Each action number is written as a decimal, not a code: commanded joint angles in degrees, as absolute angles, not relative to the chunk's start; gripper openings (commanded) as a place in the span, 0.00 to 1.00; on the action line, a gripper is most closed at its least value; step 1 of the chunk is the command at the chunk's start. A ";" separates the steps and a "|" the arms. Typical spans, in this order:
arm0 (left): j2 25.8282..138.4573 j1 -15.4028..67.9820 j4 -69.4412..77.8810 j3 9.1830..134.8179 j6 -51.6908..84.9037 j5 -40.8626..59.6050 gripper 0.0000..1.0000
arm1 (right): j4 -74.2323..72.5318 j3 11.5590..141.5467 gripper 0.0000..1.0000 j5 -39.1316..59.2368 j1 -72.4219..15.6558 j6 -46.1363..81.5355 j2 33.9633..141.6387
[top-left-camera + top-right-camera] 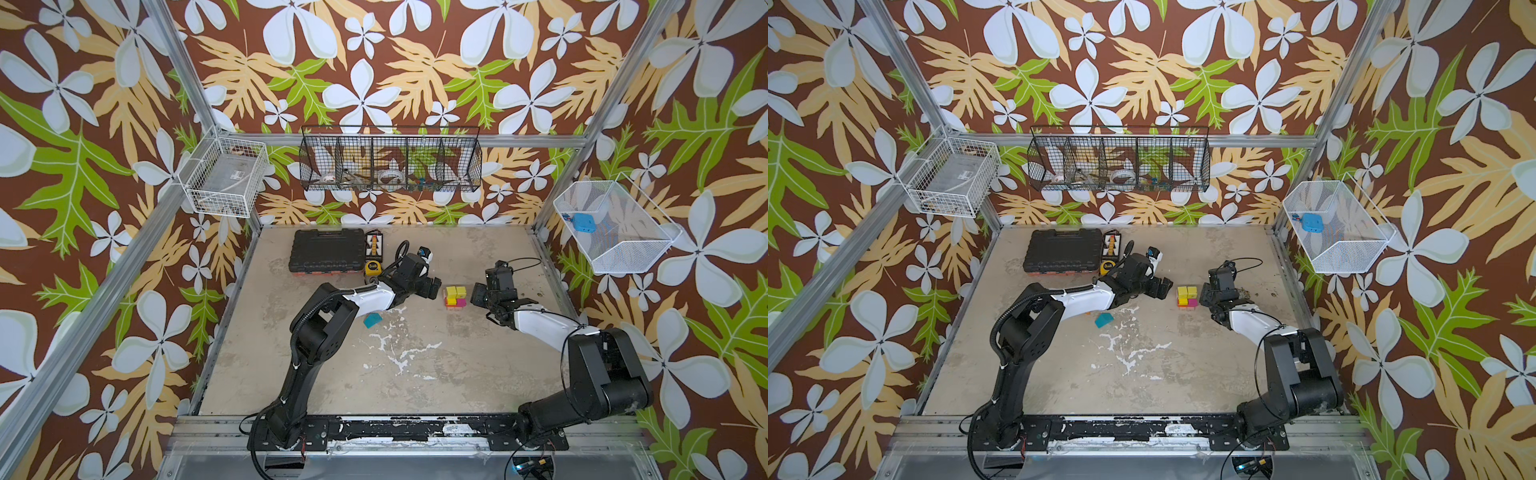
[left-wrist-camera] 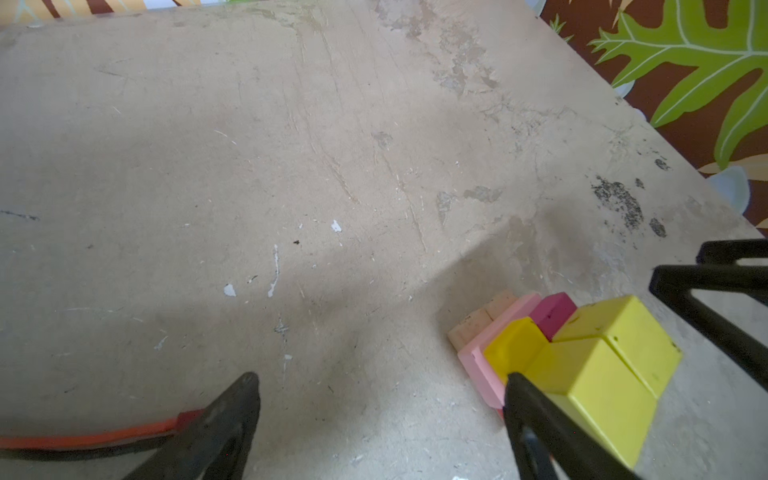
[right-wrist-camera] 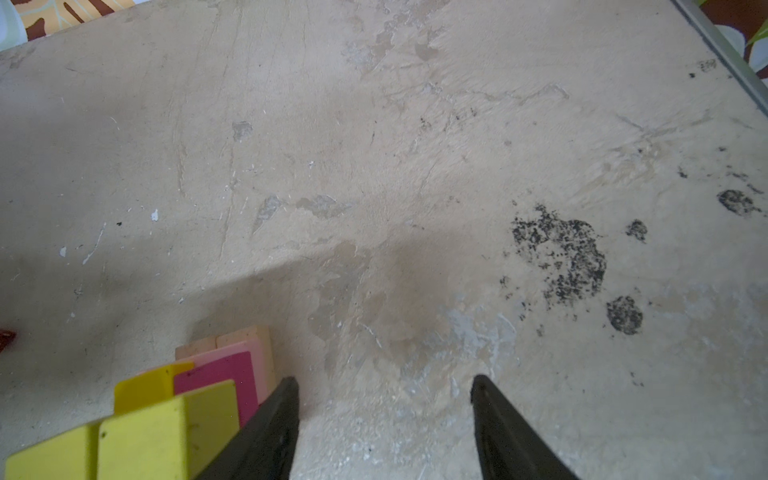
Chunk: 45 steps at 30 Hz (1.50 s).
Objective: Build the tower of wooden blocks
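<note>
two yellow cubes [image 2: 598, 386] crown the tower [image 1: 454, 297], which stands on the table [image 1: 332, 374] right of the middle and toward the back, between the two grippers in both top views. under the cubes, the left wrist view shows a yellow brick [image 2: 513, 347], a magenta brick [image 2: 555, 311], a pink brick [image 2: 482, 353] and, at the bottom, tan planks [image 2: 478, 324] side by side. an orange brick [image 1: 450, 306] shows on the near side in a top view. the teal wedge [image 1: 372, 321] lies on the table apart from the stack, to its front left, just beside the left forearm.

the left gripper [image 2: 381, 380] hangs just left of the tower, jaws spread wide with only bare table between them. one finger overlaps the stack's yellow side in its own camera; whether it touches i cannot tell. the right gripper [image 3: 384, 382] sits just right of the tower, jaws parted over bare table and gripping nothing, one finger close against the magenta and pink bricks.

farther back left, a black tool case [image 1: 326, 251] and a yellow tape measure [image 1: 371, 268] rest near the back wall.
</note>
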<state>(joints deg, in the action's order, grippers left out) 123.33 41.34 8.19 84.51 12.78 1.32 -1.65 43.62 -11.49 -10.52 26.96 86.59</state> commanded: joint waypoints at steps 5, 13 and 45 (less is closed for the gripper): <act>124.14 41.92 6.60 86.17 11.74 1.73 0.93 | -1.32 44.21 0.65 -12.39 -10.60 26.80 86.97; 125.13 42.17 5.73 87.46 11.53 1.93 0.93 | -1.23 44.40 0.65 -12.31 -10.63 26.72 87.23; 126.99 42.19 4.31 90.73 11.65 4.21 0.92 | -0.56 45.39 0.63 -12.39 -11.12 26.37 88.34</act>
